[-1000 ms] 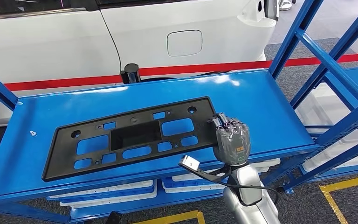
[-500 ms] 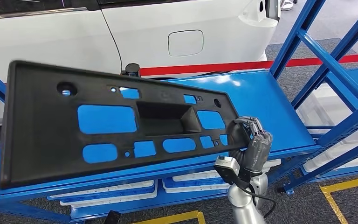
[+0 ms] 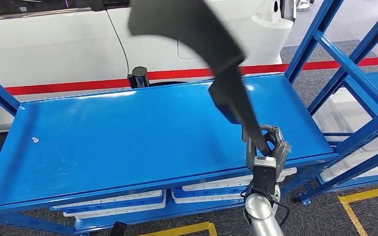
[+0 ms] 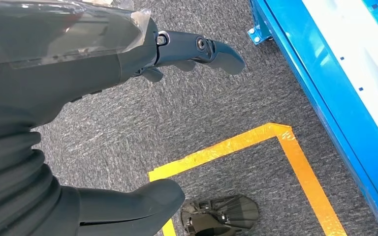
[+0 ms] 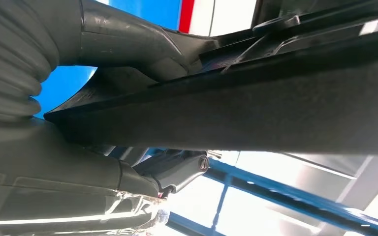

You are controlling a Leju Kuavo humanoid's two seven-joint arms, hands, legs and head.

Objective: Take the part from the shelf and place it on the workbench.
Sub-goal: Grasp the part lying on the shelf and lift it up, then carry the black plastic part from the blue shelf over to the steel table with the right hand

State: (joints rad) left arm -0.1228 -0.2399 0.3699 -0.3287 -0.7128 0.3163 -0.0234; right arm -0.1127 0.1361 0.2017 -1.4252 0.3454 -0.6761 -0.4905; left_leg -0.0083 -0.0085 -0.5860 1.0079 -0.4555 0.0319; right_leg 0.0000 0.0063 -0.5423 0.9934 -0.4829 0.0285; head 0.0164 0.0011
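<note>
A white car body (image 3: 187, 34) stood behind the rack, with a red stripe (image 3: 78, 84) running along its base. In front of it lay the glossy blue metal shelf (image 3: 128, 132) of a blue steel rack, whose uprights (image 3: 320, 49) crossed at the right. White bins (image 3: 128, 200) sat on the tier below. Grey carpet (image 4: 142, 128) covered the floor, marked with orange tape (image 4: 256, 142).

The long black plastic part (image 3: 216, 54) was lifted clear of the shelf, standing steeply on end above its right half, with the upper end blurred against the car. Its lower end sat in the right hand (image 3: 268, 147), which was raised on a silver forearm at the shelf's front edge. In the right wrist view, the thick grey thumb (image 5: 128, 44) lay on one face of the part (image 5: 256, 108) and darker fingers (image 5: 177, 169) on the other, clamping it.

The left hand (image 4: 103, 98) hung over the carpet, its fingers (image 4: 211, 49) extended and apart from the thumb (image 4: 138, 201), holding nothing.
</note>
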